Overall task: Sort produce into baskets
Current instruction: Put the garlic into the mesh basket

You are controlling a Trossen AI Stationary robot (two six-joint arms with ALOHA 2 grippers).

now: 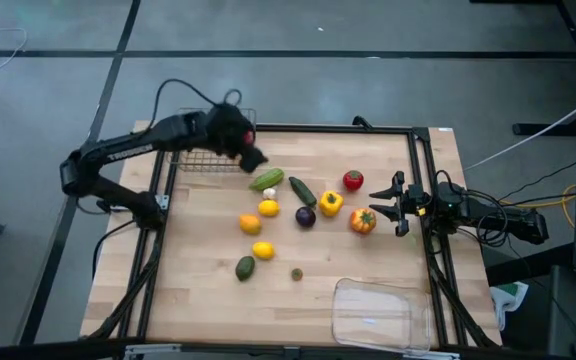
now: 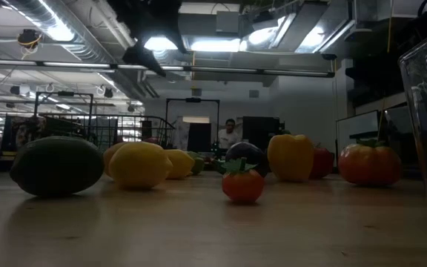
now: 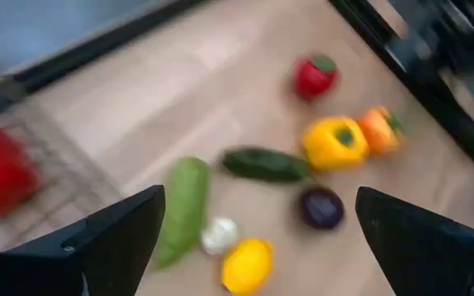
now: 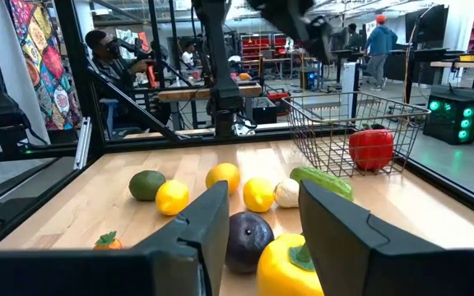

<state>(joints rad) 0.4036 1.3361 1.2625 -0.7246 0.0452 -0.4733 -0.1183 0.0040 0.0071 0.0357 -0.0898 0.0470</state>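
High view: the left gripper (image 1: 255,160) hovers with its fingers spread wide and nothing between them, just beside the wire-mesh basket (image 1: 200,158) at the desk's (image 1: 198,290) far left. A red pepper (image 4: 371,148) lies in that basket. The right gripper (image 1: 385,200) waits at the desk's right edge, fingers part open with nothing between them, near an orange tomato (image 1: 363,221). Loose produce sits mid-desk: a light green cucumber (image 1: 266,180), dark zucchini (image 1: 302,191), yellow pepper (image 1: 331,203), red tomato (image 1: 353,180), purple eggplant (image 1: 306,216), lemons (image 1: 262,250) and an avocado (image 1: 245,268). The clear plastic tray (image 1: 371,315) stands near right.
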